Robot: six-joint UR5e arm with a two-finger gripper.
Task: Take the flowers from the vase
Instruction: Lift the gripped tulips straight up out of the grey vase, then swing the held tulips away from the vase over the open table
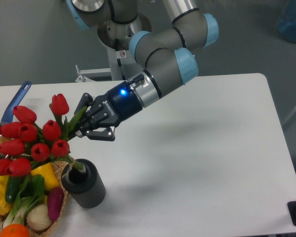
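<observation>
My gripper (81, 126) is shut on the green stems of the flowers (32, 138), a bunch of red tulips held up and to the left of the vase. The stem ends (77, 166) still reach the black mouth of the vase (84, 182), a short dark grey cylinder near the table's front left. The tulip heads hang over the basket and the pan. The grip point is partly hidden by leaves.
A wicker basket (59, 200) of vegetables sits at the front left corner beside the vase. A blue-handled steel pan (14, 104) lies at the left edge, mostly hidden behind the tulips. The arm (163, 64) reaches over the table's back middle.
</observation>
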